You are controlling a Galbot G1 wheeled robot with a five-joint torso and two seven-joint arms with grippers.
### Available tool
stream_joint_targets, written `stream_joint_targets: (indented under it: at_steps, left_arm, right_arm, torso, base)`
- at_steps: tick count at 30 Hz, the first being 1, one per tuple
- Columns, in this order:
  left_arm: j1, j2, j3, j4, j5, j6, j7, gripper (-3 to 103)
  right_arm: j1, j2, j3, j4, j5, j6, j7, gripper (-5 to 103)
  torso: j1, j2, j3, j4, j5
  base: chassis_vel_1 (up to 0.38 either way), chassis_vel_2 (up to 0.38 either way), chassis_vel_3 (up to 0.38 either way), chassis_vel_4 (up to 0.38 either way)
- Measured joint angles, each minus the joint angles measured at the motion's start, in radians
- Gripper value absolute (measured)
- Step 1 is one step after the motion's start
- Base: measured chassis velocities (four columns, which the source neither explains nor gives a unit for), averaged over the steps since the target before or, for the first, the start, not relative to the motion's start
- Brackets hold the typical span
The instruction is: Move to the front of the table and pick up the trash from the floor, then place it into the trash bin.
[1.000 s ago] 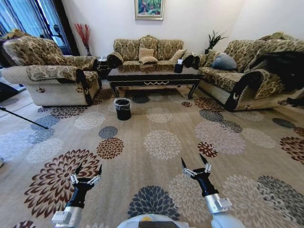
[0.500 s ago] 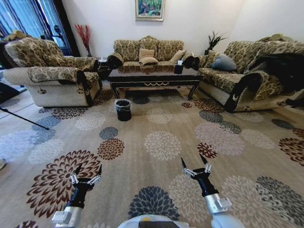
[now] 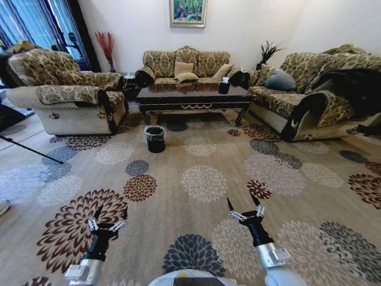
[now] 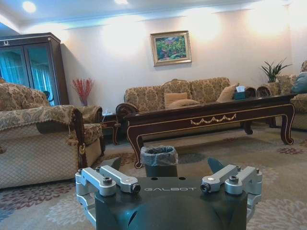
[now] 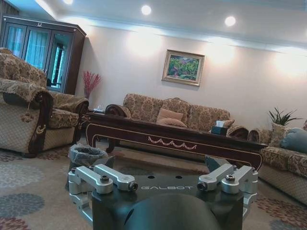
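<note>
Ahead across open carpet, trash bin before table, both jaws spread, empty.

The table stands far ahead on the carpet, with a sofa behind it, an armchair to its left and a couch to its right. The bin sits before its left end.
</note>
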Motion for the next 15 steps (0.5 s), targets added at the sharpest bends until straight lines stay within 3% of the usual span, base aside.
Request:
stream_joint_targets:
  at_steps: [15]
  left_arm:
    - [0.0,0.0,0.0,0.0,0.0,0.0,0.0,100]
  right_arm:
    - [0.0,0.0,0.0,0.0,0.0,0.0,0.0,100]
  torso:
    - [0.02,0.06,0.04,0.0,0.0]
  base:
    - [0.0,0.0,0.0,0.0]
